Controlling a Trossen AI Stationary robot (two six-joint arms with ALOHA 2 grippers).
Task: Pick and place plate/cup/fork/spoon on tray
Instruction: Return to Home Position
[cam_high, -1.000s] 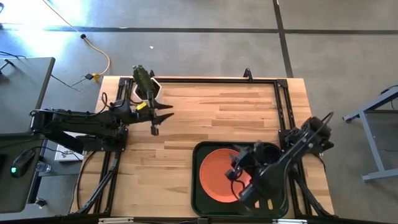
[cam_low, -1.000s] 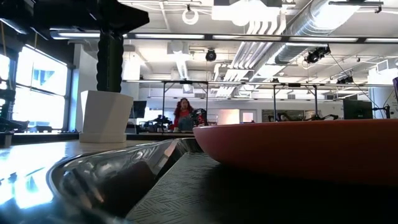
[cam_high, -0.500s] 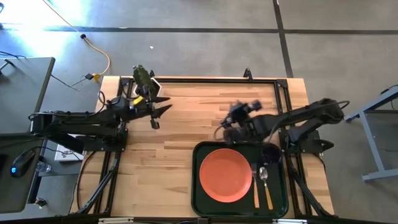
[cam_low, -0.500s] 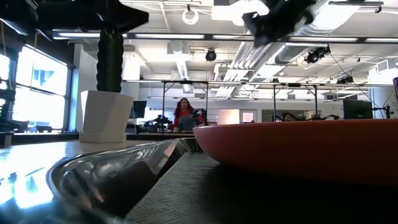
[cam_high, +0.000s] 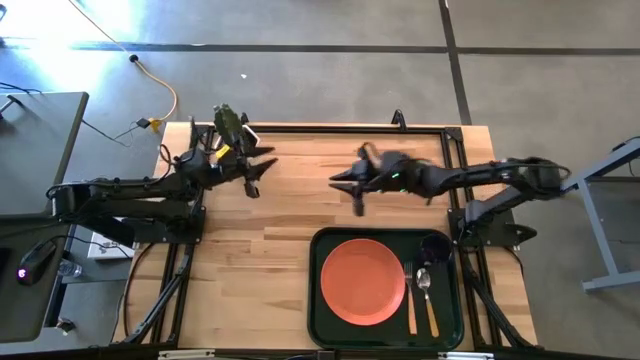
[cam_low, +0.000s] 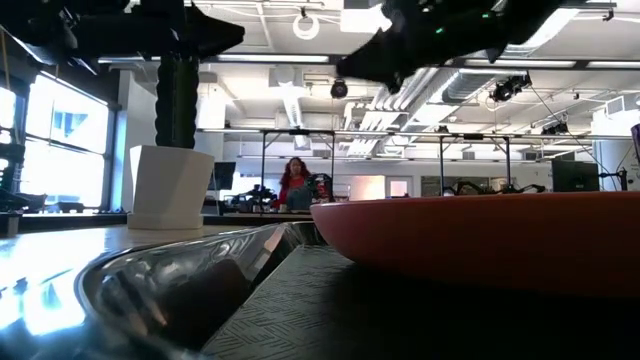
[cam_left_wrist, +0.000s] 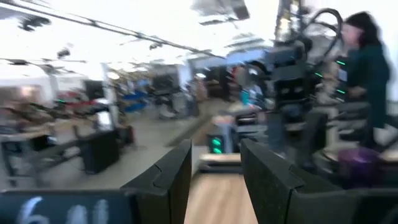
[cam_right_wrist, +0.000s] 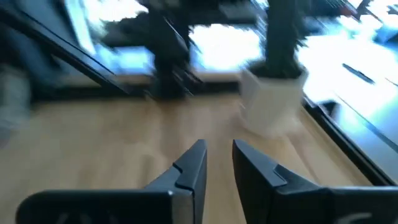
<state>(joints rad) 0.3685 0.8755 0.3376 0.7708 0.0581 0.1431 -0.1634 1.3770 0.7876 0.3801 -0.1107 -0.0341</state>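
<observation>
High view alone shows fork (cam_high: 411, 310); spoon (cam_high: 427, 296).

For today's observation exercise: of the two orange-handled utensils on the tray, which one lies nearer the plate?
The fork: it lies right beside the plate, while the spoon lies on the fork's far side.

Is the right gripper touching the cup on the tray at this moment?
Apart. The high view shows the right gripper over bare tabletop beyond the tray, with wood between it and the cup, which stands in the tray's corner.

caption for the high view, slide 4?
Orange-coral plate, purple cup, fork, spoon on green tray; both grippers empty.
</observation>
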